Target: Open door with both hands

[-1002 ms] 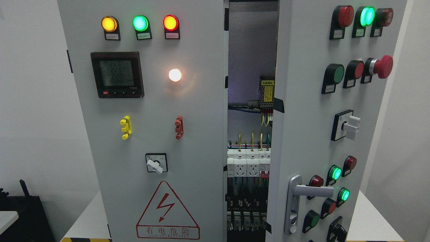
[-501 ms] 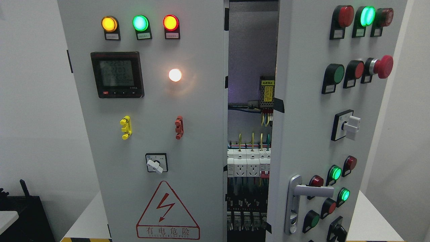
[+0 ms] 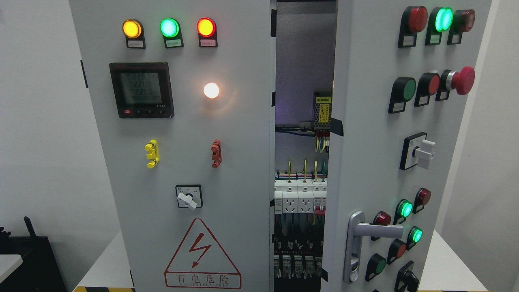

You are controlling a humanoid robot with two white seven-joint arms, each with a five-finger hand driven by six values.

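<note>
A grey electrical cabinet fills the head view. Its right door (image 3: 373, 162) stands partly swung out toward me, with a silver lever handle (image 3: 377, 230) low on its left side and several push buttons and lit green lamps on its face. The left door (image 3: 227, 134) sits flush and carries four lit lamps, a digital meter (image 3: 141, 90) and a red warning triangle (image 3: 202, 253). Through the gap between the doors I see breakers (image 3: 299, 196) and wiring. Neither of my hands nor arms shows anywhere.
The cabinet stands on a white table (image 3: 454, 263). A black box (image 3: 30, 259) sits at the lower left by the white wall. A red mushroom stop button (image 3: 462, 80) and a white rotary switch (image 3: 423, 153) stick out from the right door.
</note>
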